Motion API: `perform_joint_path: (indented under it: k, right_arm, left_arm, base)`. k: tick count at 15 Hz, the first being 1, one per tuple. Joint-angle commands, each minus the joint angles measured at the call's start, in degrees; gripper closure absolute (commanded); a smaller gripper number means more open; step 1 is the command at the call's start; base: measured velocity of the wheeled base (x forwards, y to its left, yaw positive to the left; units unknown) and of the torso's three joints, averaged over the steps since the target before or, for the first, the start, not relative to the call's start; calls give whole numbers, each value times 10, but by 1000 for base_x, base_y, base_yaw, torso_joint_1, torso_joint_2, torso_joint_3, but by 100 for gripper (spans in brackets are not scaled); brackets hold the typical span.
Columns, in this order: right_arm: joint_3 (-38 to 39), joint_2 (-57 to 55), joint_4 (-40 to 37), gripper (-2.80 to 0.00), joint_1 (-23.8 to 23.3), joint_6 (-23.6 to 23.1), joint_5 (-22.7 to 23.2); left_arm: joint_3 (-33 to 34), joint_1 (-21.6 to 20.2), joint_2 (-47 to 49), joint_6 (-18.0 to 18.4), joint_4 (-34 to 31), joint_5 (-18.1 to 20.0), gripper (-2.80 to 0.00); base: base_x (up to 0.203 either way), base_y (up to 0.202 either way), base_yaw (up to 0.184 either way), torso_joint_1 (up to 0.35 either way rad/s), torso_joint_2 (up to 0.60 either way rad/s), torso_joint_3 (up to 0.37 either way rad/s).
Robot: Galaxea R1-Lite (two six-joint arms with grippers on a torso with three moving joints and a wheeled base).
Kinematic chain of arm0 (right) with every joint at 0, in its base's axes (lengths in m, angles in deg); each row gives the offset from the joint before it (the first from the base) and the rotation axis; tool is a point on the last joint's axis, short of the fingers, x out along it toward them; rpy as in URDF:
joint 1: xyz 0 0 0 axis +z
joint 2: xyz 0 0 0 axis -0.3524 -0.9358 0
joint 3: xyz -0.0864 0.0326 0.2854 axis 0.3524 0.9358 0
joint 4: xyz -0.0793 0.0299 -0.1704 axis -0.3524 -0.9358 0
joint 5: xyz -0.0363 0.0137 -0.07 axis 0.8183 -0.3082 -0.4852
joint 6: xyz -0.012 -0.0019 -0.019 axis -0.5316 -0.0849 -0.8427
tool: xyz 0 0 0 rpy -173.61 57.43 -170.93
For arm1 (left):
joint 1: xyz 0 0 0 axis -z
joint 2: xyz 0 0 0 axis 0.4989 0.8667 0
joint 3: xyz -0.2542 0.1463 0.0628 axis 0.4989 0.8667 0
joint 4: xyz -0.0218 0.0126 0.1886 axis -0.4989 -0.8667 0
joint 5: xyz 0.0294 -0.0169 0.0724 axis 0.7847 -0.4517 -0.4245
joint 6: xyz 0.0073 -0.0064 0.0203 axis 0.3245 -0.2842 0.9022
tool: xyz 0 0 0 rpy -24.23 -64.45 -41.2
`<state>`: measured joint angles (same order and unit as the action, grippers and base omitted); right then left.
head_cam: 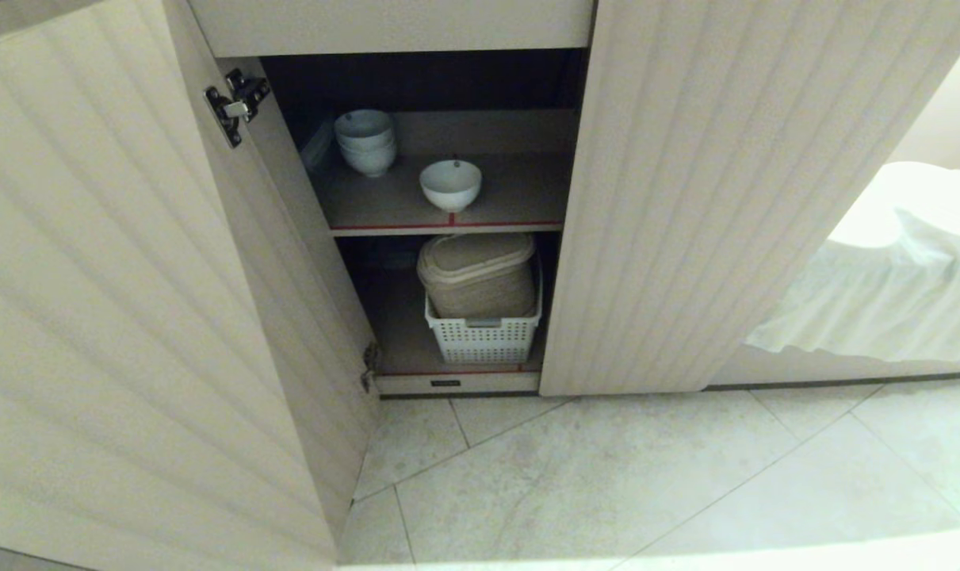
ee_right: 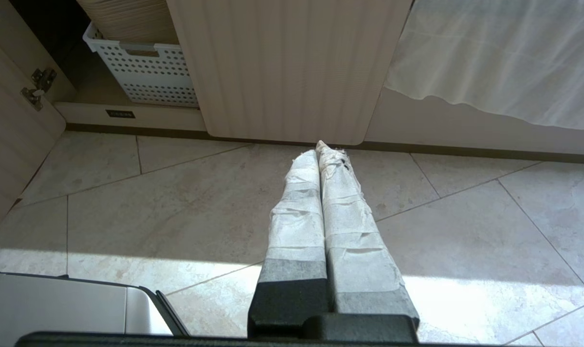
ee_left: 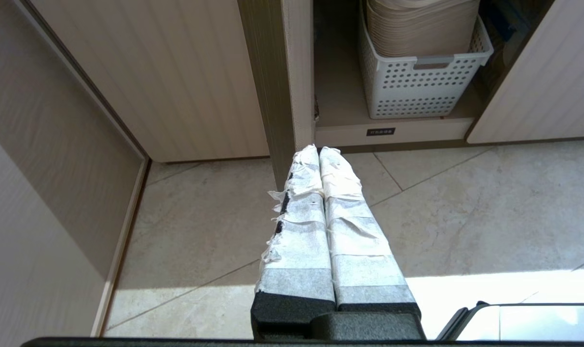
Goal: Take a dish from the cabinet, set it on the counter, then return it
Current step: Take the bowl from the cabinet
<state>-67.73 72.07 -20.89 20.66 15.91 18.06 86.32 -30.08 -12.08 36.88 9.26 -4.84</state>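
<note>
Floor [head_cam: 646,476]: pale stone tiles with diagonal joints, a band of sunlight across the near part.

Left tool [ee_left: 319,150]: taped fingers pressed together, holding nothing, hanging above the floor just short of the open left door's edge. Right tool [ee_right: 320,147]: fingers likewise pressed together, empty, above the floor before the closed right door [head_cam: 686,198].

Cabinet [head_cam: 91,277]: left fluted door swung wide open, hinge visible near its top edge.

Lower shelf: a white perforated basket [head_cam: 483,337] at the front edge, carrying a beige lidded container [head_cam: 477,274].

Upper shelf [head_cam: 519,194], red stripe on its front edge: the dish [head_cam: 450,184] stands upright near that edge, mouth upward, roughly mid-width; being round, it shows no long axis. A stack of white bowls [head_cam: 365,141] stands at the rear left corner, apart from it.

Right of the cabinet, white cloth [head_cam: 900,277] drapes downward.
</note>
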Motion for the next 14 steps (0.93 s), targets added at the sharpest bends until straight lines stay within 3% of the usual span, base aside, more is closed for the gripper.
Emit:
perform_joint_path:
  k: [1,14]
  right_arm:
    - [0,0,0,0,1,0,0]
    - [0,0,0,0,0,0,0]
  left_arm:
    - [0,0,0,0,0,0,0]
    - [0,0,0,0,0,0,0]
  base:
    - [0,0,0,0,0,0]
    - [0,0,0,0,0,0]
